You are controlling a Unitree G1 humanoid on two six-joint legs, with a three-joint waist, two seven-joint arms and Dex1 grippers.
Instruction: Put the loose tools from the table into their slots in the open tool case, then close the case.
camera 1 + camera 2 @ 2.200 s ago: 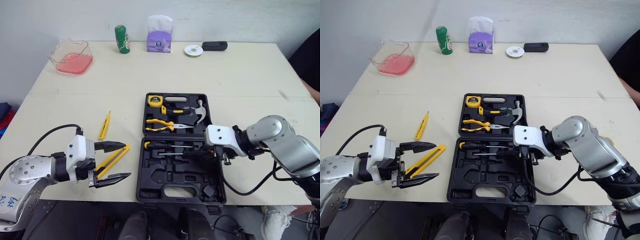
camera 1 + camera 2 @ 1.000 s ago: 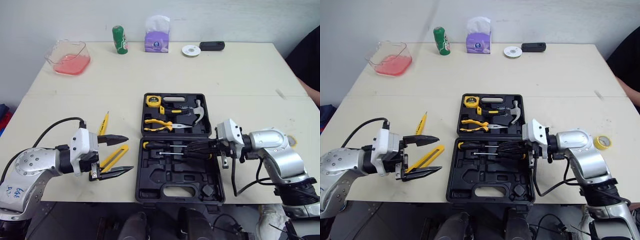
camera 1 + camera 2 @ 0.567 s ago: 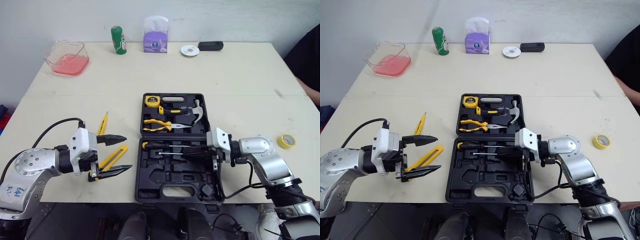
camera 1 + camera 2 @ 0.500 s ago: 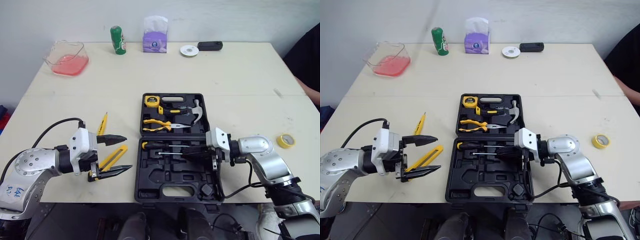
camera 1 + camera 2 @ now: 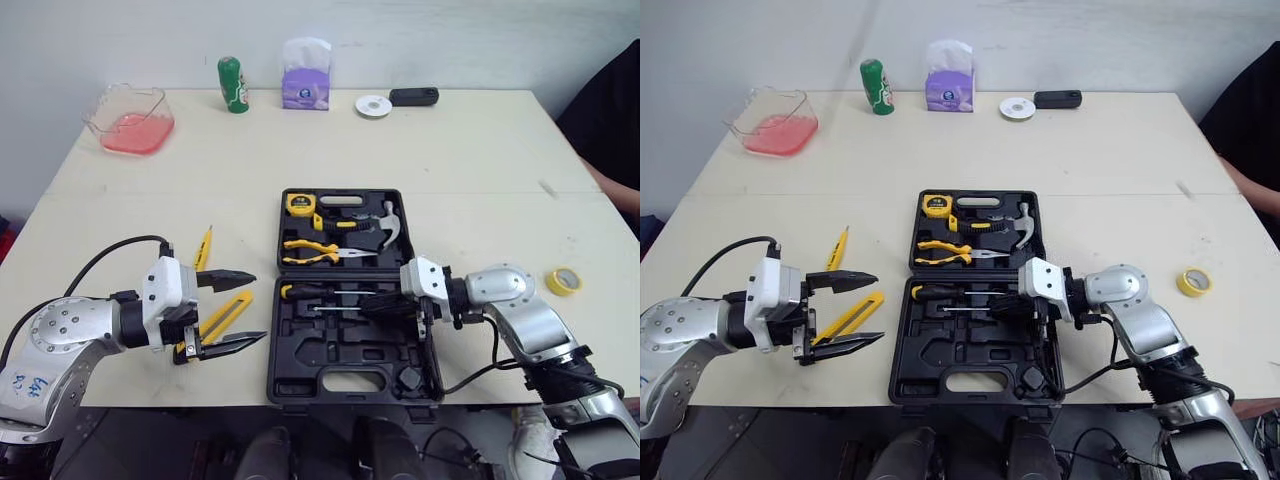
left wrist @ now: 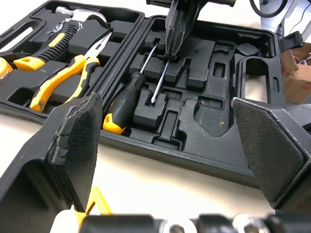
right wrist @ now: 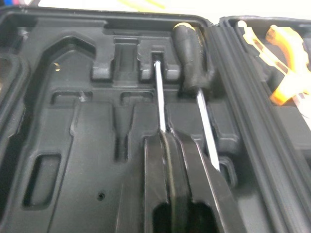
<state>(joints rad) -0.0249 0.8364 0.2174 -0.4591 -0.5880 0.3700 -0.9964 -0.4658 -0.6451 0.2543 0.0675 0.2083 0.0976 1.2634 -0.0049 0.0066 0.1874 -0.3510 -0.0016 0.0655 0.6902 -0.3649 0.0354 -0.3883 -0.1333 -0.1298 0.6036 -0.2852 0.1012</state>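
The black tool case [image 5: 296, 352] lies open at the table's middle. Its far half holds a tape measure [image 5: 301, 204], yellow pliers [image 5: 310, 250] and a hammer [image 5: 388, 224]. In the near half a black-handled screwdriver [image 5: 305, 291] sits in its slot beside a thin metal shaft [image 7: 159, 92]. My right gripper [image 5: 370, 305] is low over that half, shut on the shaft's end. A yellow utility knife [image 5: 226, 313] lies left of the case, and my left gripper [image 5: 243, 310] is open well above it. A slim yellow tester screwdriver [image 5: 203, 249] lies farther back.
Along the far edge stand a clear tub of pink liquid [image 5: 129, 108], a green can [image 5: 231, 84], a purple tissue pack [image 5: 306, 87], a white disc [image 5: 373, 105] and a black device [image 5: 413, 96]. A yellow tape roll [image 5: 563, 281] lies right of the case. A person's dark sleeve [image 5: 612, 110] shows at the right edge.
My right gripper has slid a little left along the screwdriver slots, and its arm has drawn in. The left gripper came forward over the knife earlier and now holds still.
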